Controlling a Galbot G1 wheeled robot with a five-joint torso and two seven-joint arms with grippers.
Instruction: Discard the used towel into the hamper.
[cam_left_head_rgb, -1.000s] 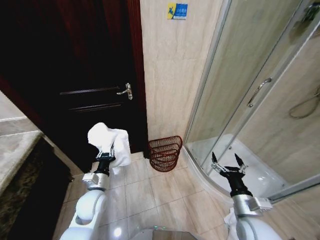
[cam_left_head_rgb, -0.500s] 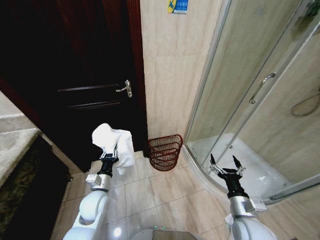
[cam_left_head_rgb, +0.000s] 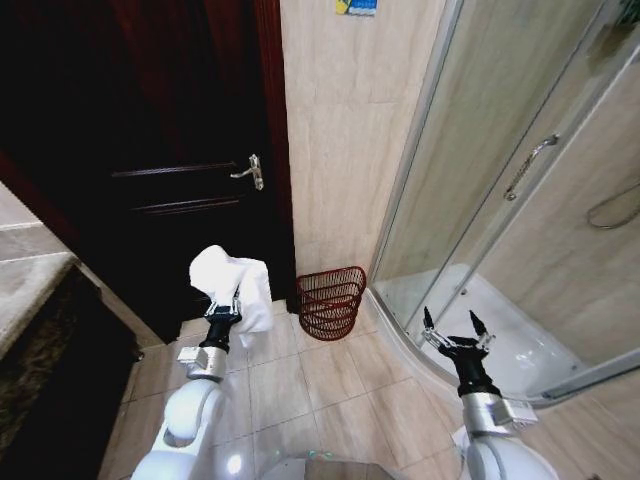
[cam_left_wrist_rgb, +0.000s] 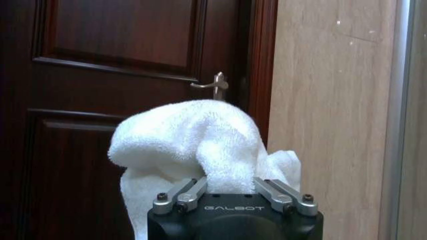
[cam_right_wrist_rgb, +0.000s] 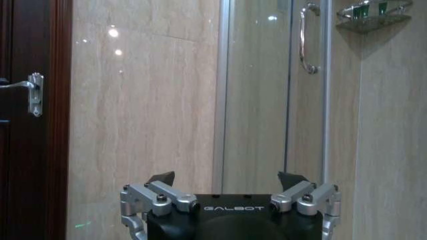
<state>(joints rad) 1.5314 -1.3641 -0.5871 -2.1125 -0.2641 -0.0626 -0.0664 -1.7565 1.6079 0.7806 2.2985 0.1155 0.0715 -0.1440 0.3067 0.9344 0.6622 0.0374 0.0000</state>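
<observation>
Towel sits pinched in the left gripper, puffed above its fingers. The hamper beyond is empty. Right gripper waits, fingers wide.

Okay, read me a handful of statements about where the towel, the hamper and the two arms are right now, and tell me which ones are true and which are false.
1. The left end effector is shut on the white towel. True.
2. The towel already lies inside the hamper. False: it is held up in the air, to the left of the hamper and in front of the dark door.
3. The right end effector is open and holds nothing. True.
4. The hamper stands inside the shower enclosure. False: it stands on the tiled floor against the wall, between the door and the shower.
5. The hamper has tipped onto its side. False: it stands upright.
</observation>
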